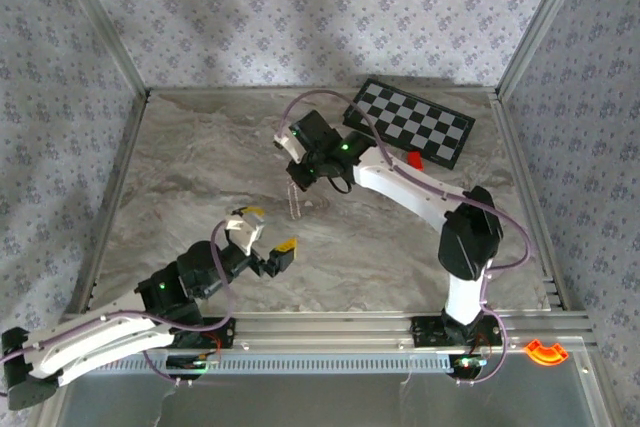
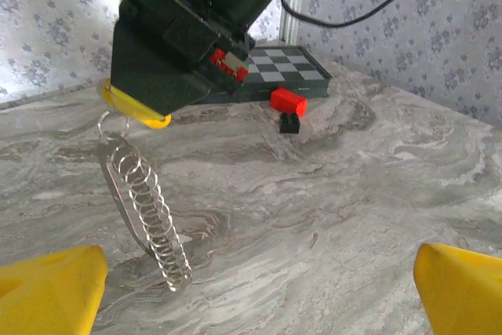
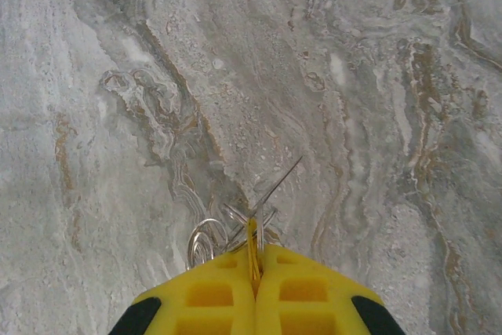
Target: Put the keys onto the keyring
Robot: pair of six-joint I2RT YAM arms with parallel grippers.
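My right gripper is shut on the top of the keyring, a thin grey oval loop that hangs down with its lower end well above the marble table. Small metal rings are strung along it as a silvery cluster that looks like a row of small loops. Thin wires of the keyring poke out past the yellow pads in the right wrist view. My left gripper stands open and empty, just in front of the hanging keyring, not touching it.
A checkerboard lies at the back right, with a red block and a black block beside it. Patterned walls close in the table. An orange piece sits beyond the front rail.
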